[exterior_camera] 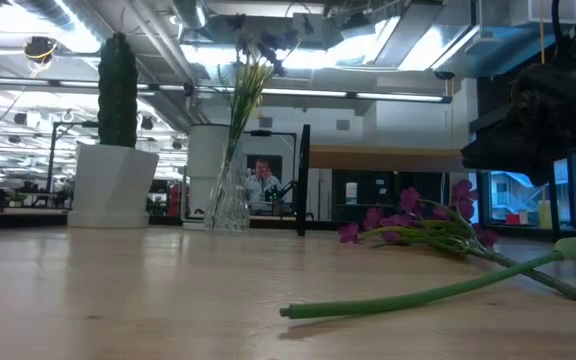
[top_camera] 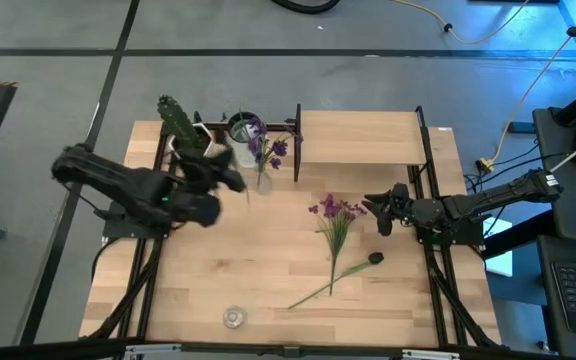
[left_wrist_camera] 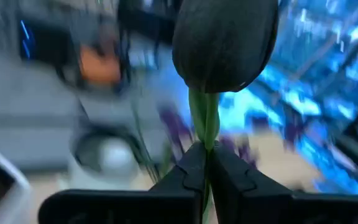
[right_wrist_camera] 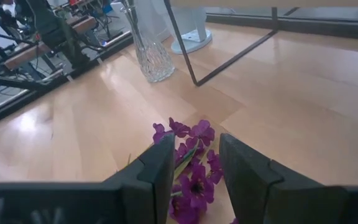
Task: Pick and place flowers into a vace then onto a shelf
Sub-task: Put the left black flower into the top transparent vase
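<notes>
The right gripper (right_wrist_camera: pixel 194 177), fingers apart, hovered over the pink-purple flower bunch (top_camera: pixel 336 212) lying on the light wooden tabletop (top_camera: pixel 268 270); thin green stems could slip free. The left gripper (left_wrist_camera: pixel 205 163) clamped a dark tulip-like bloom (left_wrist_camera: pixel 224 38) near the clear glass vase (top_camera: pixel 263 180) holding violet flowers (top_camera: pixel 270 148).

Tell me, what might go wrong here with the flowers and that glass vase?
1. The left gripper pinches a thin green stem close to the narrow glass vase, which already holds purple flowers. A nudge could tip it.
2. The right gripper hovers near the pink flowers' blooms, so closing on them may crush petals instead of catching stems.
</notes>
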Robot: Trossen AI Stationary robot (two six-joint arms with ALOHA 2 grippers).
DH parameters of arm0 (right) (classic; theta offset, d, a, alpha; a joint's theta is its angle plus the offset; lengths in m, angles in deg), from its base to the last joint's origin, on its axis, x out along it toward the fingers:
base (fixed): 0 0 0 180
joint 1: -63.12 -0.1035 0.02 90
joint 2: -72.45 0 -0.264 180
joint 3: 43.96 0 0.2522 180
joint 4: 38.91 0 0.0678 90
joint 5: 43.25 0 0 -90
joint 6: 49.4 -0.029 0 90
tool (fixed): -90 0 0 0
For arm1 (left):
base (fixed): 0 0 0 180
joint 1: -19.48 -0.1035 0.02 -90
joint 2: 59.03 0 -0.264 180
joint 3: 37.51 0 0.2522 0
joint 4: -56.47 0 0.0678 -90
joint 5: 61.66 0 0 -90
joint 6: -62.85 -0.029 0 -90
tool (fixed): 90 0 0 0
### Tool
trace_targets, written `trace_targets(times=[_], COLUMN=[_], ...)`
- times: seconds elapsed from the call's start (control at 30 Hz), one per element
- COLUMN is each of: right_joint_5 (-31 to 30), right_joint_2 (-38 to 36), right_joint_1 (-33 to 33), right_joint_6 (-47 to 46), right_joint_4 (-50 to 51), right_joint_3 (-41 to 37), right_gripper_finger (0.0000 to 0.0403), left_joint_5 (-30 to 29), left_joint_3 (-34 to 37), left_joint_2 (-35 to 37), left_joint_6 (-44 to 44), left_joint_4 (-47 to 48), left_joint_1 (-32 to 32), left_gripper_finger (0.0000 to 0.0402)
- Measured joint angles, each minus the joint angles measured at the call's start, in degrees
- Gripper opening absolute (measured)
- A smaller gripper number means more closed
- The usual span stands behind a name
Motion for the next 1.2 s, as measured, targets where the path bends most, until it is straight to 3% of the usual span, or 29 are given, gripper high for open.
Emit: trace_targets(times=[0.1, 0.17, 0.47, 0.63, 0.73, 0.83, 1.07, 1.2], right_joint_5=[-0.4, -0.5, -7.5, -8.2, -8.2, -8.2, -8.2, -8.2], right_joint_2=[0.0, 0.0, 0.0, 0.0, 0.0, 0.0, 0.0, 0.0], right_joint_1=[0.0, 0.0, 0.0, 0.0, 0.0, 0.0, 0.0, 0.0], right_joint_6=[-1.1, -1.0, -2.6, -2.4, -2.5, -2.5, -2.4, -2.4], right_joint_4=[0.0, 0.0, 0.0, 0.0, 0.0, 0.0, 0.0, 0.0], right_joint_3=[0.0, 0.0, 0.0, 0.0, 0.0, 0.0, 0.0, 0.0], right_gripper_finger=[0.0130, 0.0130, 0.0130, 0.0130, 0.0130, 0.0130, 0.0130, 0.0130], left_joint_5=[-8.1, -10.4, -10.6, -9.0, -5.9, -2.6, 18.0, 26.9], left_joint_3=[0.0, 0.0, 0.0, 0.1, 0.0, -0.3, -0.3, -0.3], left_joint_2=[3.9, 5.7, 6.4, 5.7, 5.9, 6.5, 7.0, 7.6], left_joint_6=[-6.3, -8.1, -8.2, -8.3, -10.5, -19.0, -57.6, -71.5], left_joint_4=[0.0, 0.2, 0.9, 0.8, -1.1, -9.1, -43.2, -55.8], left_joint_1=[1.8, 2.3, -2.5, -5.3, -5.8, -6.0, -6.7, -8.3], left_gripper_finger=[0.0007, 0.0005, 0.0005, 0.0005, 0.0004, 0.0005, 0.0005, 0.0005])
